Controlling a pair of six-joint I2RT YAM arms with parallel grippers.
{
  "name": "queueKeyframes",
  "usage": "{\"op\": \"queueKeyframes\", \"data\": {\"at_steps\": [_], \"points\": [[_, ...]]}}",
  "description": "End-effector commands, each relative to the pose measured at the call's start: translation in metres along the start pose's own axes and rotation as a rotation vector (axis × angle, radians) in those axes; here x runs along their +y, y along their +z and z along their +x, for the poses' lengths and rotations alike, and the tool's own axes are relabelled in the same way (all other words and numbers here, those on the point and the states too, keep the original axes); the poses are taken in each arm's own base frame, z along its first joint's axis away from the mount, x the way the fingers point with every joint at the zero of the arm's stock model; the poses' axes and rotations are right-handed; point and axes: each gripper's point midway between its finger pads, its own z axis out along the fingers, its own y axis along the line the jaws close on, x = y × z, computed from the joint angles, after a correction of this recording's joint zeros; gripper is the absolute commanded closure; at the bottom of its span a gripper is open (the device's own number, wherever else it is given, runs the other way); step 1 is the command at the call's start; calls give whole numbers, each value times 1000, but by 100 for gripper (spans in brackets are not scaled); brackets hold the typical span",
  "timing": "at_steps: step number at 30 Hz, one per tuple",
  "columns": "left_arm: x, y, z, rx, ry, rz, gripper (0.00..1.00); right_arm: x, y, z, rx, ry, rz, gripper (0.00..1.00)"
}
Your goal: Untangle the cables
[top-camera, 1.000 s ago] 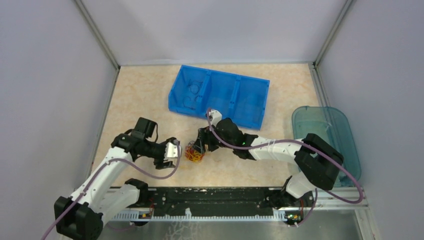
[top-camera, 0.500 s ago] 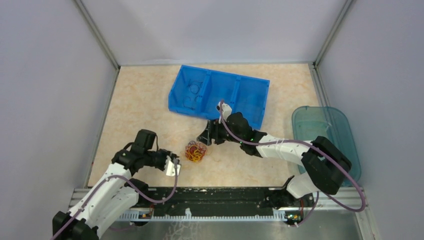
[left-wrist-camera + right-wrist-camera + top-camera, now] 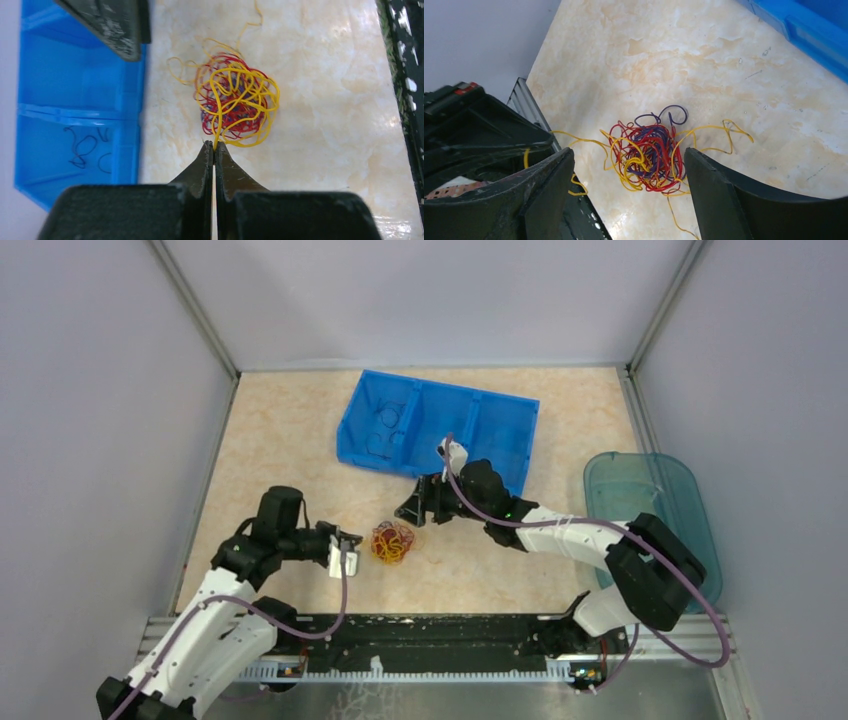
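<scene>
- 1 small tangle of cables (image 3: pixel 392 542) is lying on the marbled beige table (image 3: pixel 280 440), in front of the blue bin (image 3: pixel 347 440) and between the 2 grippers.
- Within it, red, orange-yellow and dark purple-blue strands are looping through each other in a loose ball. The yellow loops are sitting mostly on the outside and the purple ones are showing nearer the middle.
- At the ball's near edge, the left gripper (image 3: pixel 214 150) is pinching 1 yellow strand (image 3: pixel 216 137). Its jaws are pressing fully together and the strand is running out from the tips into the tangle.
- On the bin side of the tangle, the right gripper (image 3: pixel 414 510) is waiting close by with its jaws spread wide and gripping nothing. In its wrist view the ball is showing in the gap between the 2 fingers (image 3: pixel 549 190).
- Loose yellow ends are straying out of the ball across the table on several sides.
- Behind, the blue bin is lying at a slant with 3 compartments, and a few dark strands (image 3: pixel 82 150) are lying in its left end compartment.
- Off at the table's right edge, a translucent teal tub (image 3: pixel 645 495) is sitting well apart from the tangle.
</scene>
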Motion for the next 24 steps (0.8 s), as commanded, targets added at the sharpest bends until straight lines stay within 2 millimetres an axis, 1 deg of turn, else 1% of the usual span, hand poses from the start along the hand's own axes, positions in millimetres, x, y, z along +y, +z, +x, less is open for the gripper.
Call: {"op": "queueKeyframes", "data": {"at_steps": [1,5,8,11,14,16,21,24], "points": [[29,-18,-43,-99,-59,-47,100,27,-16,-35,-109,-95,-88,16],[59,-37,-80,-175,-169,-86,100,35,-26,-42,-150,-170,-129,15],[81,-49,-106,-243,-267,-111,100,47,-39,-52,-234,-247,-184,14],[100,-58,-128,-307,-357,-129,100,58,-56,-61,-325,-335,-235,13],[117,-65,-145,-361,-421,-147,100,66,-68,-64,-374,-406,-269,12],[128,-71,-156,-397,-452,-161,99,72,-72,-65,-383,-447,-297,12],[154,-86,-183,-468,-475,-186,99,89,-74,-67,-383,-499,-374,13],[169,-94,-196,-497,-462,-204,100,101,-76,-73,-407,-511,-421,13]]}}
